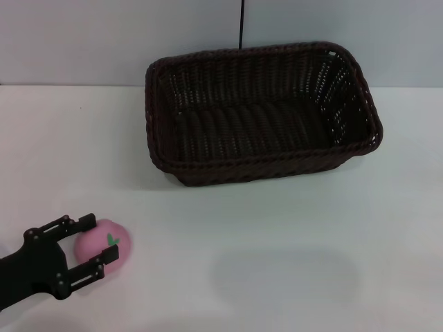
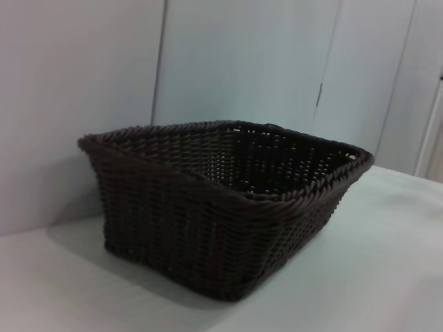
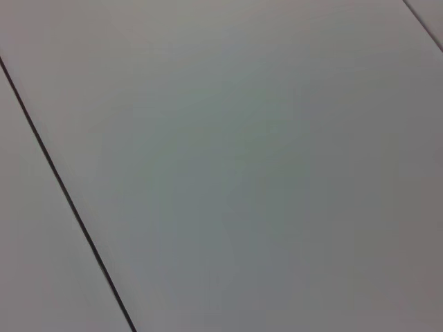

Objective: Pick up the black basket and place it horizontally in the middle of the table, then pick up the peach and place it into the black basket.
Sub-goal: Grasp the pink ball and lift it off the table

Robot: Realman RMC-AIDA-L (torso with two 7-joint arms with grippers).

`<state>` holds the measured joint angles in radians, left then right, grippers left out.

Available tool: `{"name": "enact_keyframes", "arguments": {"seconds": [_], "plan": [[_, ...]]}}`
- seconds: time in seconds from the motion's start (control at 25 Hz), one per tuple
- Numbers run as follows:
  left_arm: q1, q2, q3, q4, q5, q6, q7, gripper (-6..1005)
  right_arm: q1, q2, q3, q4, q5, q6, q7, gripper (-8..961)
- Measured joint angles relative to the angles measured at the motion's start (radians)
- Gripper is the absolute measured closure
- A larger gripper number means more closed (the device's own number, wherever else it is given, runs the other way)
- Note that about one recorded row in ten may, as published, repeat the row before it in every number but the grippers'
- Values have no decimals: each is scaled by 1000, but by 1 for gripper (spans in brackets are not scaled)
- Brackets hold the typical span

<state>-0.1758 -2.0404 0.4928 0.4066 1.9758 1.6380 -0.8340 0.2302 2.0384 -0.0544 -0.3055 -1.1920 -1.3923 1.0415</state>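
Observation:
The black basket (image 1: 259,114) stands upright on the white table (image 1: 277,263) at the back centre, its long side running left to right. It also fills the left wrist view (image 2: 221,207). The pink peach (image 1: 102,247) lies on the table at the front left. My left gripper (image 1: 104,238) is low over the table at the front left. It is open, with both fingers over the peach. My right gripper is out of view; the right wrist view shows only a plain grey surface with a dark seam.
A pale wall (image 1: 104,34) rises behind the table's back edge, with a thin dark vertical line (image 1: 241,24) above the basket. Bare tabletop lies between the peach and the basket and across the front right.

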Motion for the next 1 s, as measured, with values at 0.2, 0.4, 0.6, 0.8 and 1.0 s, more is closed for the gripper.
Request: {"name": "enact_keyframes", "arguments": {"seconds": [0.2, 0.4, 0.6, 0.8, 1.0], "plan": [[-2, -3, 2, 0, 0, -1, 25, 255, 2, -6, 1, 19, -1, 13, -4, 533], [-6, -6, 1, -4, 0, -22, 42, 447, 1, -6, 2, 21, -1, 20, -5, 533], [-10, -10, -4, -8, -2, -39, 43, 630, 2, -6, 1, 22, -2, 26, -5, 533], [-14, -12, 4, -5, 0, -31, 43, 833, 3, -5, 1, 22, -2, 30, -5, 532], [-23, -12, 0, -8, -1, 17, 38, 873, 3, -3, 1, 22, -2, 42, -7, 532]]}}
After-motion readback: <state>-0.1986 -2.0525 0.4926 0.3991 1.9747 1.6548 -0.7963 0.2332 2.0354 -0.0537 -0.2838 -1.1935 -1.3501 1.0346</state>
